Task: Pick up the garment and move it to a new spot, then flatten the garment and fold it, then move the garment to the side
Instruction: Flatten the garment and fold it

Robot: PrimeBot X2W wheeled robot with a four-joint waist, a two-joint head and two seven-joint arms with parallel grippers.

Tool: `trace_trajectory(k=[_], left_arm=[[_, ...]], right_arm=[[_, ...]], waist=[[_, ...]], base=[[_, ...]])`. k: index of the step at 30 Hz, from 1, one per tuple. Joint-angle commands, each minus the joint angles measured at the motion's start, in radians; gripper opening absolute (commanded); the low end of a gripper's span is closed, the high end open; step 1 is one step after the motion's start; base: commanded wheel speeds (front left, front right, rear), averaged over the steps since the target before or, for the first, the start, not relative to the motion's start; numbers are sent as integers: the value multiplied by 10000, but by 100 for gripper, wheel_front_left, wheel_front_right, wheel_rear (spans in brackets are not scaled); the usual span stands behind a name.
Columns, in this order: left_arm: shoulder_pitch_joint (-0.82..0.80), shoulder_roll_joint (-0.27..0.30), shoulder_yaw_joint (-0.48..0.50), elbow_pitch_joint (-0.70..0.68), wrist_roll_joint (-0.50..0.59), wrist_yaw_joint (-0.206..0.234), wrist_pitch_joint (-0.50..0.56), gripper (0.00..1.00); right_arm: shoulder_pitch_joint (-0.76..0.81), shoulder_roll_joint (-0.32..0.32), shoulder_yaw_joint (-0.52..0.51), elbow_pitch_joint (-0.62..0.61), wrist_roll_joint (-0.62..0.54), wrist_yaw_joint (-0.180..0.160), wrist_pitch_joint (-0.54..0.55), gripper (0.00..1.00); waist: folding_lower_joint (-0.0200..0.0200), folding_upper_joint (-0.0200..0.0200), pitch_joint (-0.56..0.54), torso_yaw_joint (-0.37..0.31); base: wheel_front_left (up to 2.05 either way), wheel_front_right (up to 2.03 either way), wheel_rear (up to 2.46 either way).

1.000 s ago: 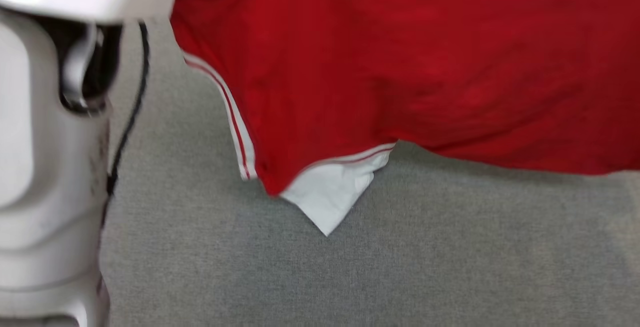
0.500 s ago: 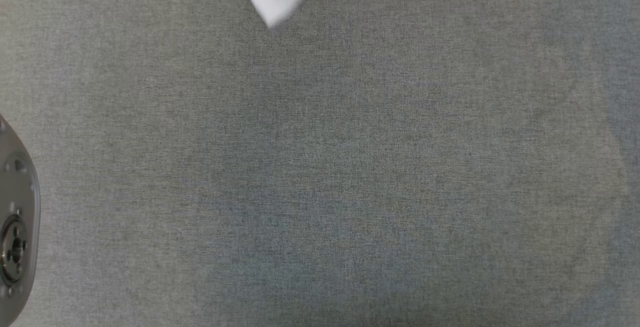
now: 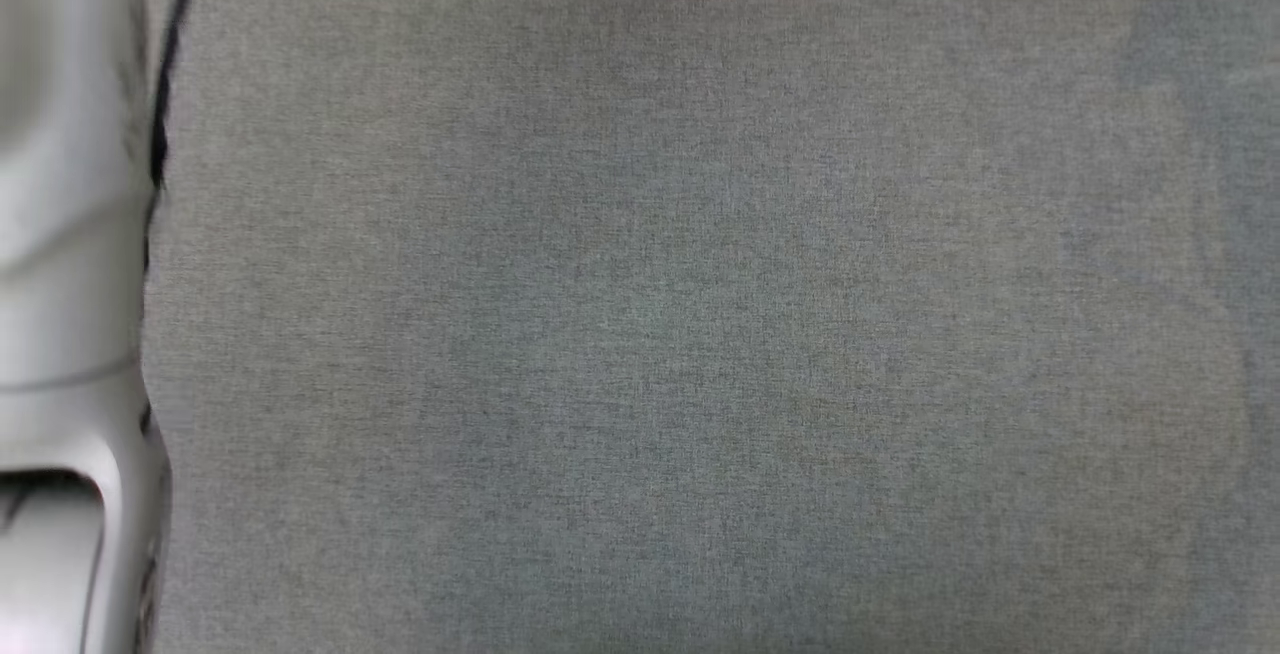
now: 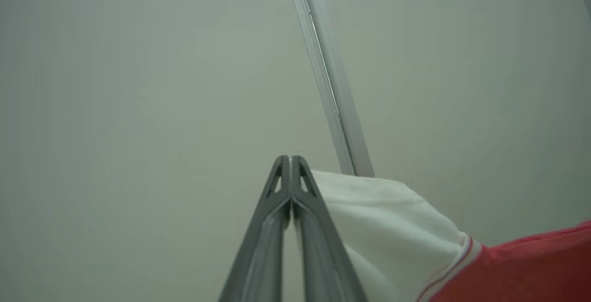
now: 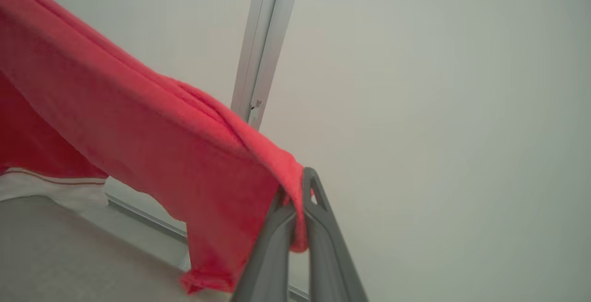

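Garment (image 5: 138,122) hangs in the air over the table's (image 5: 46,256) edge, right gripper (image 5: 300,186) and left gripper (image 4: 290,159) each clenched on thin pinches; any tug could slip one free

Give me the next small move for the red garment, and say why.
Probably lower both grippers together onto the grey woven surface. The left gripper is shut on the white sleeve, the right gripper on a red edge of the red-and-white cloth garment, which hangs in the air between them; the surface lies below for laying it flat.
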Motion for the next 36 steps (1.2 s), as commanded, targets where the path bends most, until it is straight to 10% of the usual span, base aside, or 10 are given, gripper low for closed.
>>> trace_trajectory(k=[1, 16, 36], left_arm=[[303, 165, -15, -59, -42, -50, -1, 0], [5364, 3310, -5155, -684, -1915, -58, -1, 0], [6821, 5337, -10550, -340, -4552, -60, 362, 0]], right_arm=[[294, 28, 87, 54, 160, -21, -83, 0], [4172, -74, 3495, 216, 1596, -21, -39, 0], [5935, -788, 4963, -939, 1565, -21, 917, 0]], waist=[[0, 0, -194, 59], [0, 0, -2273, 143], [0, 0, -3818, -64]], base=[[0, 0, 0], [0, 0, 0], [0, 0, 0]])
